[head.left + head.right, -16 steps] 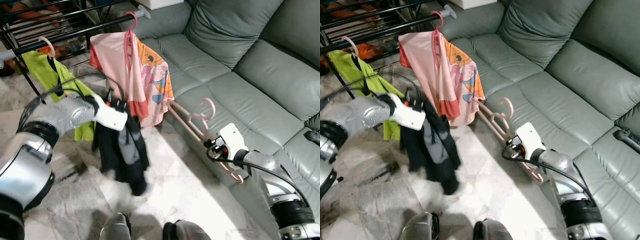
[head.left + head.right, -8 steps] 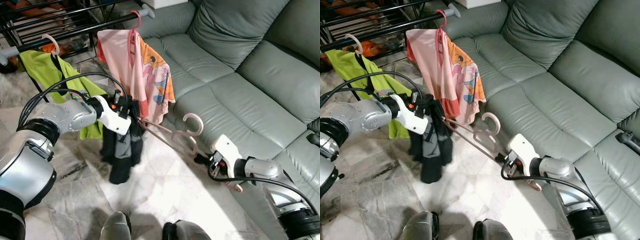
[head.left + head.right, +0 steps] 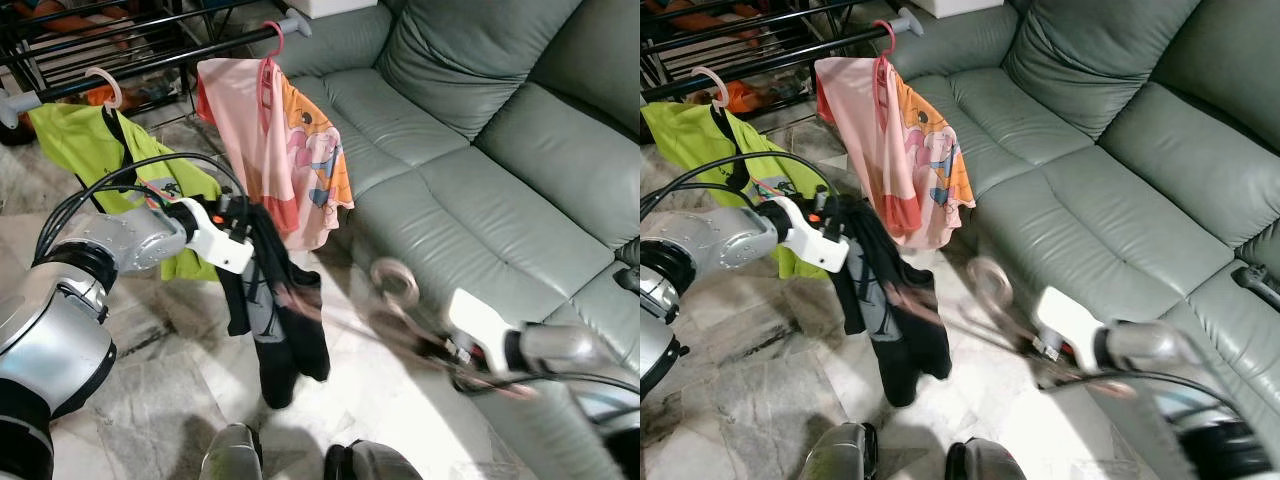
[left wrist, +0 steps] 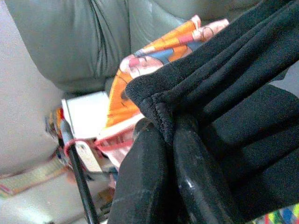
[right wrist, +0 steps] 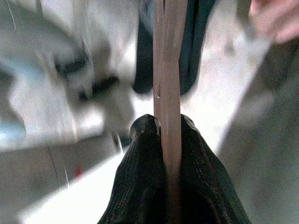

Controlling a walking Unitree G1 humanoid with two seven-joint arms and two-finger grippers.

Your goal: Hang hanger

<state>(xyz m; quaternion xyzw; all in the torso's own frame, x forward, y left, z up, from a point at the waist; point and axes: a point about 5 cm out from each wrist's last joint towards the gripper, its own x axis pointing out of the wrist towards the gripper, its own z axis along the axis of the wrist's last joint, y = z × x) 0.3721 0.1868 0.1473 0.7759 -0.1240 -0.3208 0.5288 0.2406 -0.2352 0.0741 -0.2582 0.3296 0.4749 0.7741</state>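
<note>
Left gripper (image 4: 163, 140) pinched tight on hem of black garment (image 3: 280, 320), no gap between fingers in the left wrist view; garment dangling from it above marble floor (image 3: 160, 400), in front of the robot, just below and in front of the pink cartoon shirt (image 3: 290, 150). Right gripper (image 5: 169, 135) clamped on the shaft of a pale pink hanger (image 3: 395, 285), fingers pressed to both sides of it. Hanger motion-blurred in the head views, hook up and toward the left, held low between black garment and front edge of grey-green sofa (image 3: 480, 150); one end running toward the garment, contact impossible to tell through blur. Right forearm and white wrist housing also blurred, near the sofa's front edge. Pink shirt hanging on a pink hanger hooked over black rack bar (image 3: 180, 60); lime-green shirt (image 3: 100, 140) on a pale hanger on the same bar, further to the left. More dark rack rails behind. Two rounded grey robot feet (image 3: 300, 460) at the bottom of the head views. Dark object (image 3: 628, 278) on the sofa cushion at far right.
</note>
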